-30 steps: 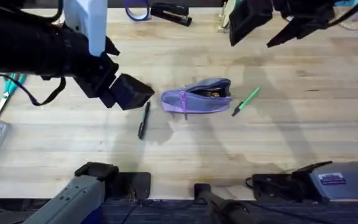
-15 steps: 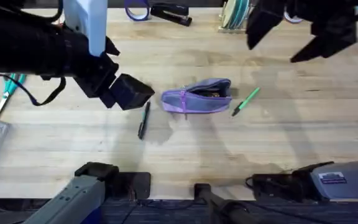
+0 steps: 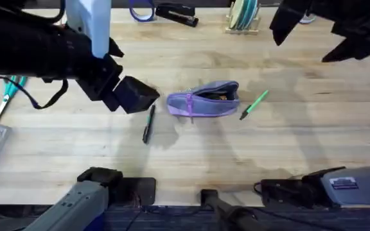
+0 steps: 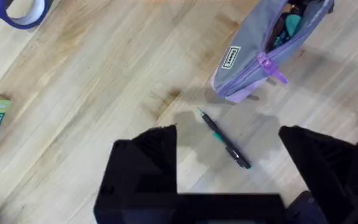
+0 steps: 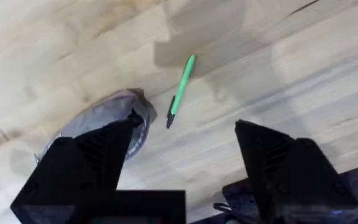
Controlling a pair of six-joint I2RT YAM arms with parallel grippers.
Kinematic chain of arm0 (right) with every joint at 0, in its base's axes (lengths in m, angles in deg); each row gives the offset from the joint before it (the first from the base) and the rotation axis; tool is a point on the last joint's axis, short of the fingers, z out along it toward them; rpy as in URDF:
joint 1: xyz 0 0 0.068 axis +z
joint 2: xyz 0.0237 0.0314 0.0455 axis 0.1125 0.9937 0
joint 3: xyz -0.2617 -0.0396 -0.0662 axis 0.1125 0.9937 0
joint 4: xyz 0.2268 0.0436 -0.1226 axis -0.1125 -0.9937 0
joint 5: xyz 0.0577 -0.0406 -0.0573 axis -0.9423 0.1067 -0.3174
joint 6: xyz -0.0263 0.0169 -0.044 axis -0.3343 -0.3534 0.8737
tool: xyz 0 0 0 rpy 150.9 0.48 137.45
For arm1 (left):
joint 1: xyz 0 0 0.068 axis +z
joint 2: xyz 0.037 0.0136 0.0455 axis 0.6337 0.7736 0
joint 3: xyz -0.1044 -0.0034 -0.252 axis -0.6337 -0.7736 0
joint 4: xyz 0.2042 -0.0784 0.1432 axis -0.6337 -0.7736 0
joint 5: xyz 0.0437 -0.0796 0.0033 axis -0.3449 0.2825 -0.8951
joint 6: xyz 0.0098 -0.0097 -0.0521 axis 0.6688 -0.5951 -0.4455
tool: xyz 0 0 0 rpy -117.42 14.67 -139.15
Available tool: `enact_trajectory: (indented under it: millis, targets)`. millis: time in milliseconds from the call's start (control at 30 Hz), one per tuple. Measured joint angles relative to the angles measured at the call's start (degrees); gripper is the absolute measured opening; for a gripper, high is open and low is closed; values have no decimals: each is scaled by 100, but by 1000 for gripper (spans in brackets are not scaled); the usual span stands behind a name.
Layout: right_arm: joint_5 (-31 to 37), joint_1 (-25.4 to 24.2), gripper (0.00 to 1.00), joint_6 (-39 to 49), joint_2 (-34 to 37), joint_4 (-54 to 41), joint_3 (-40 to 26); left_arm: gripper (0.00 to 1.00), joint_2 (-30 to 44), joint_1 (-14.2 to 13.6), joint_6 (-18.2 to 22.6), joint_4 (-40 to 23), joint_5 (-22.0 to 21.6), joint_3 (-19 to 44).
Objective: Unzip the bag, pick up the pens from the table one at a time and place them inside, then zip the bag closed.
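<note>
The table (light planks) carries the bag, black pen and green pen.

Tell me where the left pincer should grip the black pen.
Grip the black pen mid-barrel, coming straight down with the fingers across its width. It lies flat on the table, apart from the bag, under the open left pincer.

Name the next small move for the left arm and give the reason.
Probably lower the open left hand onto the black pen. The bag already gapes open at its top, both pens lie on the table, and this pen sits between the left fingers in the wrist view.
</note>
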Motion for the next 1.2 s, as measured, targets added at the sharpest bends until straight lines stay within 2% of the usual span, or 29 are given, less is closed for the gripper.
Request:
enact_trajectory:
  millis: [200,700,1200]
  targets:
    - [10,0,995,-175,-4,623,756,994,0,0,0,0,-2,0]
    - [-673,0,995,-619,-4,2926,3153,994,0,0,0,-2,-2,0]
    - [-809,0,995,-1315,-4,4097,4508,993,0,0,-1,0,0,0]
